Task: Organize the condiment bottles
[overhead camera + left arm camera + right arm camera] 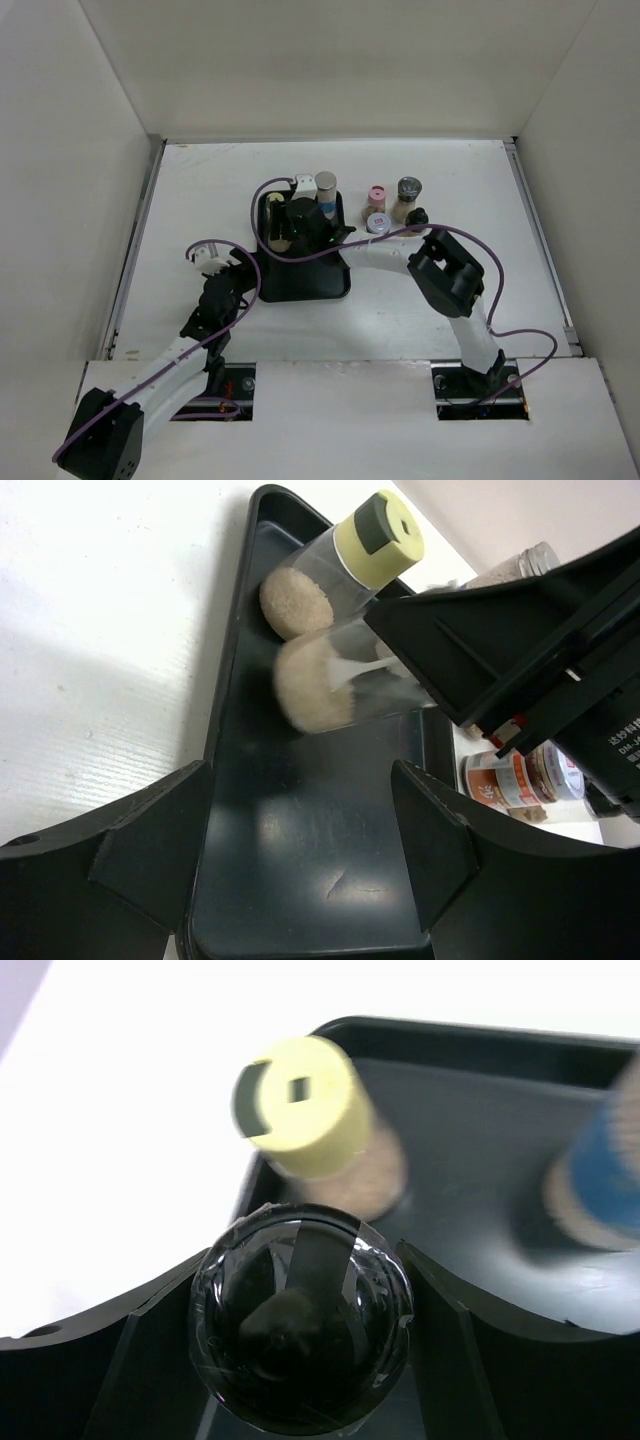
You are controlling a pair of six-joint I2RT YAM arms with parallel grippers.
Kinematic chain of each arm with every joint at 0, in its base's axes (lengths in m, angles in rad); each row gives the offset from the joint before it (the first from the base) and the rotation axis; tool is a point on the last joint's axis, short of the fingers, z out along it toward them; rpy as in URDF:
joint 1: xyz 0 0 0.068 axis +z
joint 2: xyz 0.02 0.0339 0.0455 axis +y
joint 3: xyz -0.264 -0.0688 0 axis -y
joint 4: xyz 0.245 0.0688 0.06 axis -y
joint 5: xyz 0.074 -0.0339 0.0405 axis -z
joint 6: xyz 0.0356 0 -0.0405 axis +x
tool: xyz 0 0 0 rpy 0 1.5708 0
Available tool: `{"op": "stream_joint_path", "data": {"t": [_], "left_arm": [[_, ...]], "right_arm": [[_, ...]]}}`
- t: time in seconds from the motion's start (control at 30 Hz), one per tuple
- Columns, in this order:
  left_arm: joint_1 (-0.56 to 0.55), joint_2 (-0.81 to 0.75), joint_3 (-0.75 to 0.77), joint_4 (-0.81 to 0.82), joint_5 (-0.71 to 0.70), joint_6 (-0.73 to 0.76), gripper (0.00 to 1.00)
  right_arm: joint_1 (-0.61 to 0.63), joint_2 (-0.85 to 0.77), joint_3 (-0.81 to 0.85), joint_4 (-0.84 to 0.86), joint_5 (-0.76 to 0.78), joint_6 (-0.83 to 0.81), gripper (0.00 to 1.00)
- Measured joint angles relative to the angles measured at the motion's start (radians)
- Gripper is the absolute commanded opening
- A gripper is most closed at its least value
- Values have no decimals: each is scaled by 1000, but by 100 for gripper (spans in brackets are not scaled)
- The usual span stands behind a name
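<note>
The jar I'm working, a clear jar of beige powder (315,685), hangs tilted over the far left part of the black tray (310,282), pinched in the right gripper (302,1305). From the right wrist camera its glossy dark cap fills the gap, and the jaws press against it on both sides. I can't tell whether its base touches the tray floor, as the left wrist view is blurred there.

Just beyond it, in the tray's far left corner, stands the yellow-capped jar (345,565), also with beige contents. The two are very close, but I can't say they touch. The blue-labelled bottle (600,1175) stands in the tray too, off to the right of the held jar.

The other four sit in a cluster on the white worktop (200,190), just right of the tray: the pink-capped jar (376,195), the white-purple-capped jar (377,223) in front of it, the grey-capped bottle (408,188) and the black-capped bottle (419,215).

My left gripper (300,780) hovers at the tray's near left edge, pointing across the bare tray floor towards the held jar. Its jaws are spread wide and hold nothing. It is well short of both jars — only empty tray floor shows between its fingers.
</note>
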Motion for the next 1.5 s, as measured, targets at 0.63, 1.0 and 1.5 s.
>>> {"op": "stream_joint_path", "data": {"t": [0.63, 1.0, 1.5], "left_arm": [[0, -17, 0, 0, 0, 0, 71], [-2, 5, 0, 2, -1, 2, 71], [-9, 35, 0, 6, 0, 8, 71]], "right_arm": [[18, -68, -50, 7, -38, 121, 91], [-105, -605, -504, 140, 24, 60, 37], [-410, -805, -726, -70, 211, -124, 99]]}}
